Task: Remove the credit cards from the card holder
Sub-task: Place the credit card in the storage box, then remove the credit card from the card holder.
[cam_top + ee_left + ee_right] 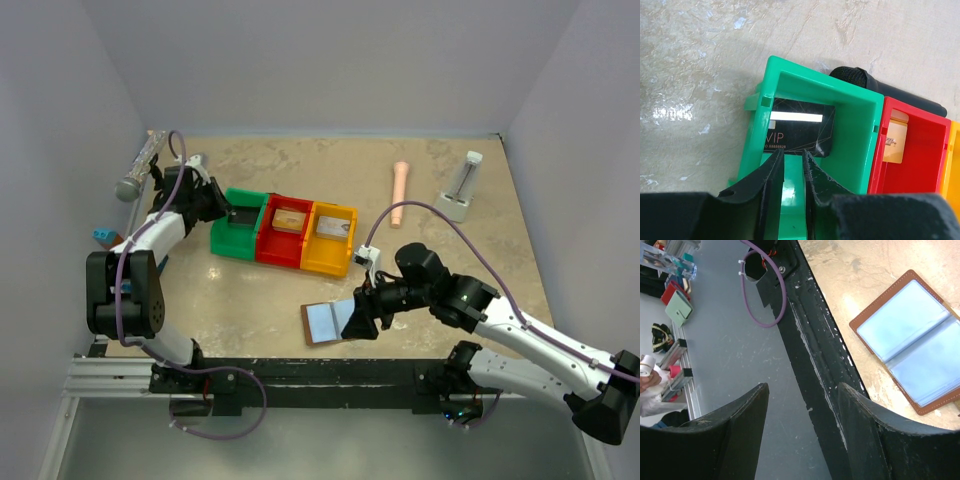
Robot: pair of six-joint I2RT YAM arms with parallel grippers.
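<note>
The small flat brown leather-like card holder (pixel 328 322) lies opened out, pale blue-grey inside upward, on the beige marbled desk (pixel 450 250) near its front edge. The right arm's jaws hang at its right end, spread wide with nothing between them. The left arm's jaws reach into the green plastic bin (pixel 810 82), narrowly parted and released, their tips at the near edge of a black card marked VIP (pixel 800 130) resting inside. Beside it are a red plastic bin (pixel 280 255) and a yellow plastic bin (pixel 325 265), each with one card.
</note>
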